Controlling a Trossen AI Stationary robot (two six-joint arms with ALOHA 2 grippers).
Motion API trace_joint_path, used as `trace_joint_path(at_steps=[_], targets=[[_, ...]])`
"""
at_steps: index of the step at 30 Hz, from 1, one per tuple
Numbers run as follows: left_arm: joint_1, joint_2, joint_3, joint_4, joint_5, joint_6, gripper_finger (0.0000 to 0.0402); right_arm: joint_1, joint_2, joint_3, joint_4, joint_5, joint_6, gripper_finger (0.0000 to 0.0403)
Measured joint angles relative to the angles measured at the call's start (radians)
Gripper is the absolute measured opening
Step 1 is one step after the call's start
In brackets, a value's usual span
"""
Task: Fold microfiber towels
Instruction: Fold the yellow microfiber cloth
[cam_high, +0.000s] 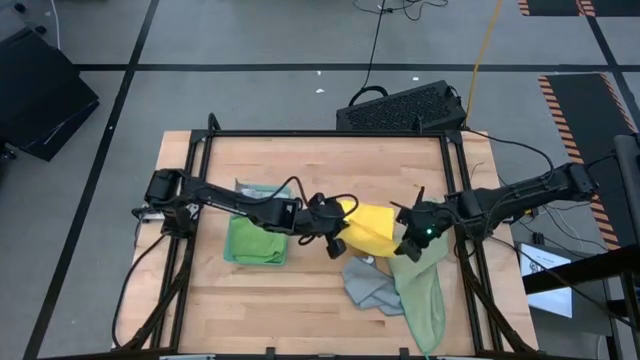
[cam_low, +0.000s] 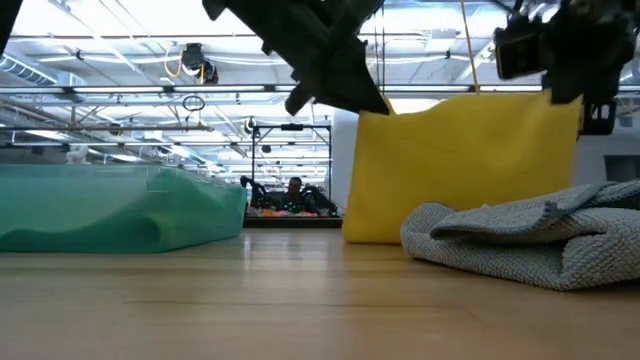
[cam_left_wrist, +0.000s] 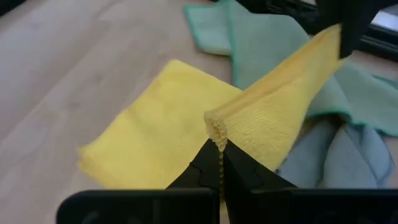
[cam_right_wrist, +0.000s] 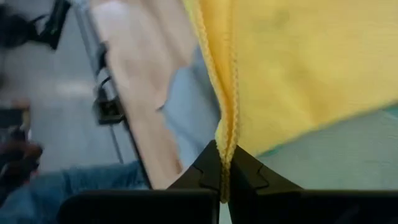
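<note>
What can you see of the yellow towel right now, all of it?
The yellow microfiber towel is a thin, soft square cloth with a fine nubby weave and stitched hem. It is lifted off the wooden table, stretched between both arms: the left pincer is shut on one edge, the right pincer shut on another. In the low view it hangs like a sheet, its lower edge at the tabletop, behind the crumpled grey towel.

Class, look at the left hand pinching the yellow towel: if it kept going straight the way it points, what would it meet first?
Probably the right hand, which grips the far edge of the yellow towel held by the left hand; depth is unclear.
</note>
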Motion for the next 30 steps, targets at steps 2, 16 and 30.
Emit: trace_joint_path(at_steps=[2, 16, 30], targets=[[-0.002, -0.006, 0.002, -0.021, -0.032, -0.047, 0.0002, -0.025, 0.015, 0.000, 0.001, 0.000, 0.022, 0.0001], [-0.006, -0.030, 0.003, -0.221, -0.087, -0.197, 0.0002, -0.185, 0.158, 0.000, 0.084, -0.051, -0.150, 0.0001], [-0.089, -0.019, -0.031, -0.121, -0.269, -0.511, 0.0003, -0.320, 0.224, 0.000, -0.048, -0.101, -0.600, 0.0000]])
